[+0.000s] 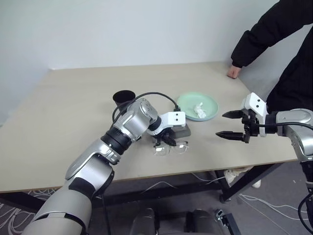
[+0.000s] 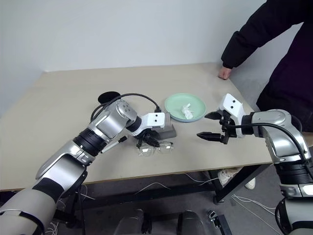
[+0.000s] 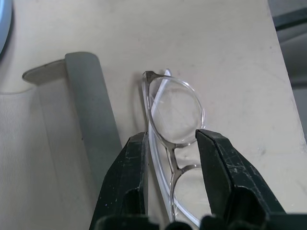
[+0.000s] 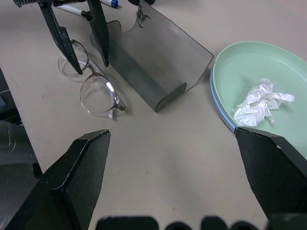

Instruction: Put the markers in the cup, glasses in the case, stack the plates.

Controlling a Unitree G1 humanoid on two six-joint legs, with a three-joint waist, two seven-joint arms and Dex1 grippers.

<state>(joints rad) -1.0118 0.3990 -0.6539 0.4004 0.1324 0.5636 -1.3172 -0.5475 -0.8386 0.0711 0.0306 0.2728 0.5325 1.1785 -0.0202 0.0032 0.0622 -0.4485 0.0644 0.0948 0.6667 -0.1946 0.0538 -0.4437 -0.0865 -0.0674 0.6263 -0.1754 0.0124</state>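
The glasses [image 3: 175, 115] lie on the table just in front of the open grey case [image 1: 182, 131]. My left gripper [image 3: 170, 136] points down at them, open, one finger on each side of the bridge. Behind my left arm stands the black cup [image 1: 123, 98]. A white marker [image 4: 73, 9] with a dark cap lies beside the case, with a blue-capped one [image 4: 109, 3] next to it. The mint green plate [image 1: 208, 100] rests on the light blue plate [image 4: 218, 103], whose rim peeks out underneath. To the right of the case my right gripper [image 1: 221, 125] hovers open and empty.
A crumpled white tissue [image 1: 199, 111] lies in the green plate. A person in a dark sleeve stands at the right with a hand [image 1: 234, 72] on the table's far right corner. The table's front edge runs close to the glasses.
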